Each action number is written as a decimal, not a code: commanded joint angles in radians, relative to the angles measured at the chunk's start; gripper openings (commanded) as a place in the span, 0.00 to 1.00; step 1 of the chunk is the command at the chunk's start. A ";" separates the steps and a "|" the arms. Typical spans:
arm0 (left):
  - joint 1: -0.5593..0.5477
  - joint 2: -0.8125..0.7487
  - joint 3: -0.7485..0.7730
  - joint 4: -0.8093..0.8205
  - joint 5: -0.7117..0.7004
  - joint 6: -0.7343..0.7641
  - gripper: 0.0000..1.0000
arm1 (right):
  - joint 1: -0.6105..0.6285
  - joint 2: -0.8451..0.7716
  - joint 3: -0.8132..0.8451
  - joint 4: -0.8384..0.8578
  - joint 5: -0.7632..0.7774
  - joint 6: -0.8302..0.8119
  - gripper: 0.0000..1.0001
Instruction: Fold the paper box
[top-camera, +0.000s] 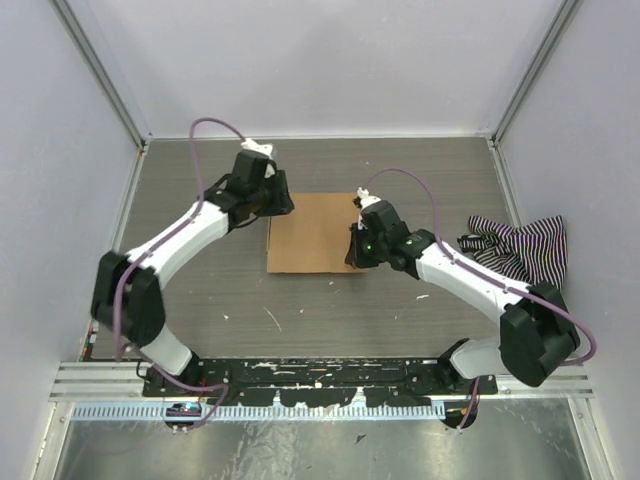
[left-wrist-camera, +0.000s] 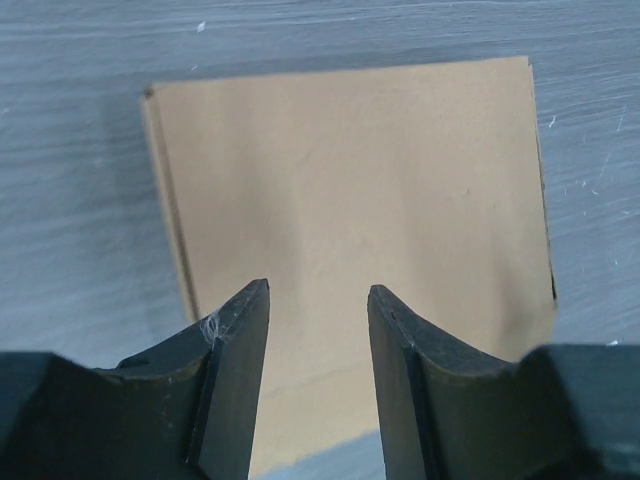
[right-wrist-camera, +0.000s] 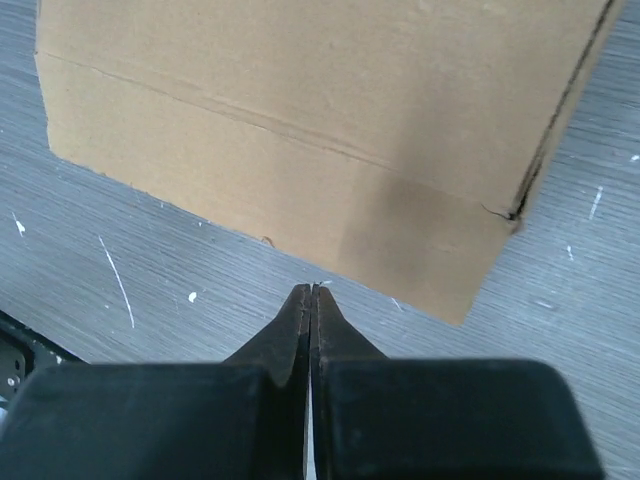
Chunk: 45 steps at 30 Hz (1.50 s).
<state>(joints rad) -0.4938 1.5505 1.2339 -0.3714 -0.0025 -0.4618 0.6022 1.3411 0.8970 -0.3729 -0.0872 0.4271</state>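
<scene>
- Spread apart, the two fingers of the left gripper (left-wrist-camera: 315, 295) are seen with a clear gap between them, and nothing is held there.
- Through that gap, the plain brown top of the paper box (left-wrist-camera: 350, 200) is seen below the fingers. Whether the tips touch the cardboard cannot be told.
- From above, the left gripper (top-camera: 280, 206) is placed at the far left corner of the paper box (top-camera: 315, 232), over its edge.
- Pressed together, the fingers of the right gripper (right-wrist-camera: 312, 290) are shown with no gap between them, and nothing is pinched.
- Its tips are set low over the table, just beside a side wall of the paper box (right-wrist-camera: 300, 120). Contact with that wall cannot be confirmed.
- In the top view, the right gripper (top-camera: 357, 248) is found at the right edge of the paper box, toward its near right corner.
- The paper box is laid flat near the middle of the grey table (top-camera: 300, 310), between the two grippers, and is closed up as a low, roughly square carton.
- A crease is seen running along the side wall in the right wrist view, and a small split is visible at one corner.
- A black-and-white striped cloth (top-camera: 520, 245) is bunched at the right side of the table, well apart from the paper box and beside the right arm.
</scene>
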 joint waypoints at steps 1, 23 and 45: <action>-0.026 0.201 0.108 0.081 0.021 0.034 0.50 | 0.036 0.056 0.001 0.094 0.094 0.045 0.01; -0.094 0.382 0.087 0.112 0.110 0.035 0.44 | 0.085 0.232 -0.020 0.354 0.420 0.106 0.01; -0.115 0.430 0.028 0.186 0.258 0.091 0.40 | 0.263 0.438 0.005 0.740 0.380 -0.016 0.05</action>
<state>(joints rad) -0.5900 1.9251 1.3060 -0.0914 0.2131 -0.4099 0.8734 1.7370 0.8501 0.2592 0.2836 0.4435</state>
